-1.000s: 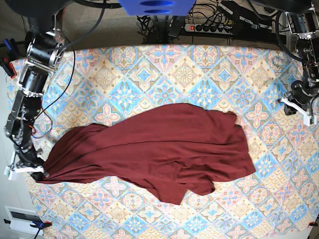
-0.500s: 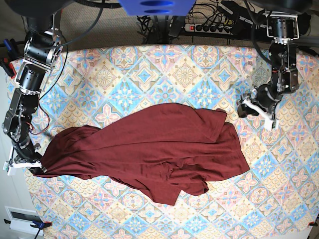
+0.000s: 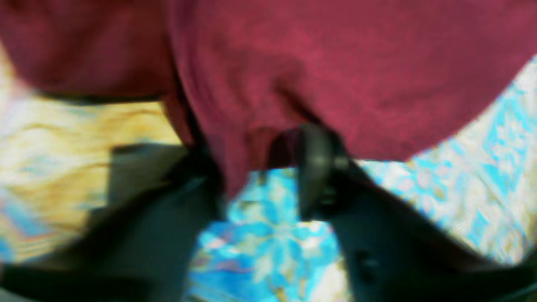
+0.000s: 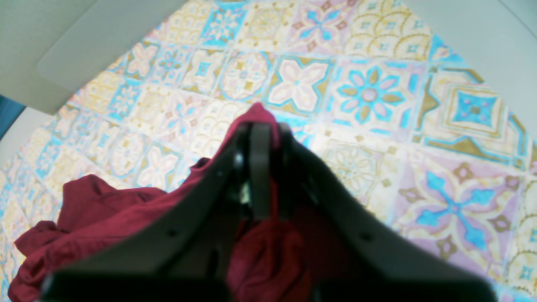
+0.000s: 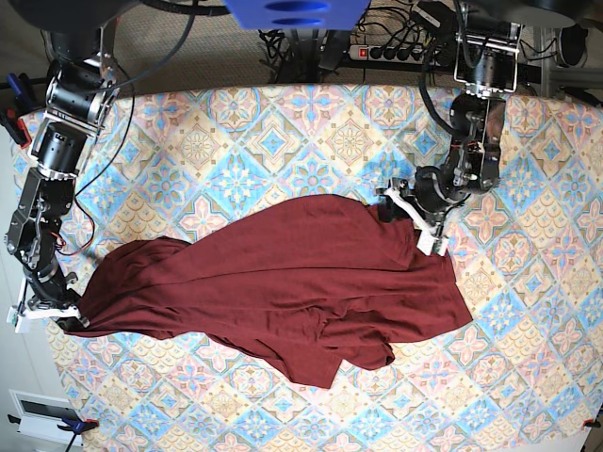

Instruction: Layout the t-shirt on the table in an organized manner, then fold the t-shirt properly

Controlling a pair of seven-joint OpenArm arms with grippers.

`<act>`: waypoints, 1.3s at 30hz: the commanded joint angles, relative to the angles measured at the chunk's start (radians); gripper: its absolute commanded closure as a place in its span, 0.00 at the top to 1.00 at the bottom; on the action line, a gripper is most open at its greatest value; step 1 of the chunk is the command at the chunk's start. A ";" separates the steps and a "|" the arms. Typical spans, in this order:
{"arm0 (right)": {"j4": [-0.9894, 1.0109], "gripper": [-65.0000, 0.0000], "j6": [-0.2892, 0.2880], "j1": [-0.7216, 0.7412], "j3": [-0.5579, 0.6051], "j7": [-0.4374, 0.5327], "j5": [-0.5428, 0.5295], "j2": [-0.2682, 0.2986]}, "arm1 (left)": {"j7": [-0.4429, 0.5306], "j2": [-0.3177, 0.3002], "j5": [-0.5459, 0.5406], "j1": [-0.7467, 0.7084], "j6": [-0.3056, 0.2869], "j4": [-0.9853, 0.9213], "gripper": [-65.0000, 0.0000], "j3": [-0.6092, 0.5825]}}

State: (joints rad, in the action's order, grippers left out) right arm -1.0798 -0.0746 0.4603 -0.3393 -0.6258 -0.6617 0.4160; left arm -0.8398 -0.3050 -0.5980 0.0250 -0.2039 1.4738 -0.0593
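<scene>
The table [image 5: 311, 132] wears a pastel tile-pattern cloth of blue, pink and cream medallions, reaching almost to every edge of the base view. Behind its far edge runs a power strip [image 5: 400, 52] among dark cables. The t-shirt [image 5: 283, 282] lies rumpled across the table's middle, stretched toward its near-left edge. There the right gripper [image 4: 260, 138] is clenched on a shirt corner. The left gripper [image 3: 260, 176] straddles the shirt's far-right edge, fingers apart with cloth between them.
</scene>
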 commanded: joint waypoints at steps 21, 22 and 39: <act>-0.127 0.00 -0.008 -0.036 -0.004 -0.033 -0.013 0.022 | -0.005 -0.244 -0.219 0.100 0.001 0.408 0.00 0.563; -0.119 0.00 -0.008 -0.034 -0.004 -0.032 -0.011 0.021 | -0.002 -0.254 -0.216 0.092 0.001 0.393 0.00 0.569; 0.062 0.00 -0.008 0.053 -0.004 -0.027 0.067 -0.007 | 0.044 -0.270 -0.196 -0.020 0.001 0.077 0.00 0.491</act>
State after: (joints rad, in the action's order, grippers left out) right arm -1.0008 -0.0780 0.4812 -0.3370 -0.6830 -0.5880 0.3855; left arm -0.8196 -0.5472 -0.8036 -0.0017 -0.2111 1.5383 0.4175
